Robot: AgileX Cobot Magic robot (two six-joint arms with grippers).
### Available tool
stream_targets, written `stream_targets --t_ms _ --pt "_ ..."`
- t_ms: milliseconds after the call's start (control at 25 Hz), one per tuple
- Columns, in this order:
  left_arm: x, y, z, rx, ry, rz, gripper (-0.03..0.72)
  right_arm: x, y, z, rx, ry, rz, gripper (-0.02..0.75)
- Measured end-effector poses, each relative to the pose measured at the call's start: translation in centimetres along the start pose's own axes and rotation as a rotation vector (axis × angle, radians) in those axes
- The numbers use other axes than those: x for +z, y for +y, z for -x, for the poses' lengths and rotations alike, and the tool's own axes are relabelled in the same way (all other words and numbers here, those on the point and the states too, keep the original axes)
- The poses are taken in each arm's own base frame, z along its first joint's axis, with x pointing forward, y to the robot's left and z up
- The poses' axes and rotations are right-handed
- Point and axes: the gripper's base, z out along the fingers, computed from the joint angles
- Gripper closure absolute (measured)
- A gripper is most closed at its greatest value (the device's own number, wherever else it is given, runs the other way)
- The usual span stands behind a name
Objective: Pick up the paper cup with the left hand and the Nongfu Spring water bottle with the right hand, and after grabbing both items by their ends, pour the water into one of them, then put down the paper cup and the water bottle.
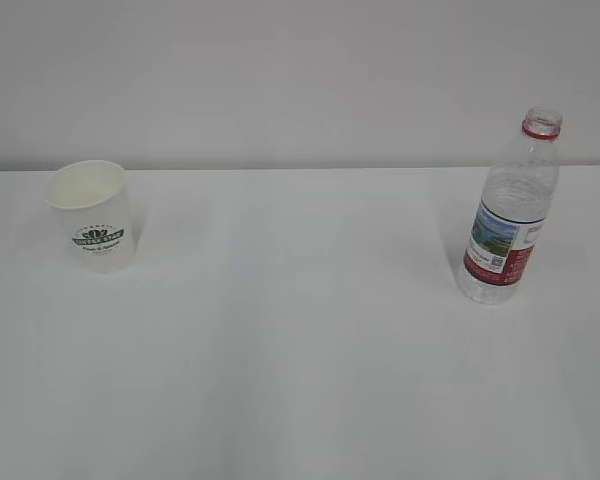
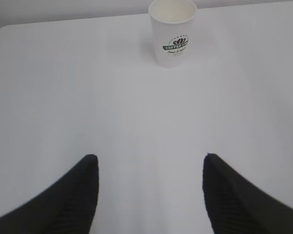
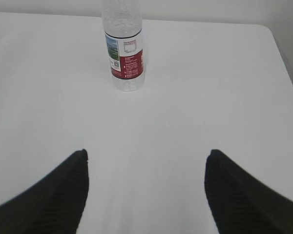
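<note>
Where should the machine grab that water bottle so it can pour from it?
Probably low on the bottle, around the labelled lower body, coming level from the near side with the open right gripper. The bottle stands upright and capless, so its mouth should stay free.

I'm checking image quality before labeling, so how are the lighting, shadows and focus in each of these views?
Exterior view: even, soft light, faint shadows beside the paper cup and water bottle, slightly soft focus. Left wrist view: the cup's logo is readable, near claw fingers dark and blurred. Right wrist view: the bottle's top is cropped, its label sharp enough, and the table nearly washed out white.
</note>
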Motion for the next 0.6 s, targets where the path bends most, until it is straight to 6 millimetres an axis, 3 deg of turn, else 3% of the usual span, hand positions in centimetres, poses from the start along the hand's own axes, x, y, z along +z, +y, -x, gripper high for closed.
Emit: stream_targets --t_ms 360,600 --pt "1.1 0.0 0.7 0.002 0.071 0.001 0.203 1.2 0.2 1.5 0.003 0.059 0.016 0.182" --pt "1.1 -0.1 2.6 0.002 -0.008 -0.002 0.203 2.1 0.3 2.9 0.008 0.015 0.027 0.183"
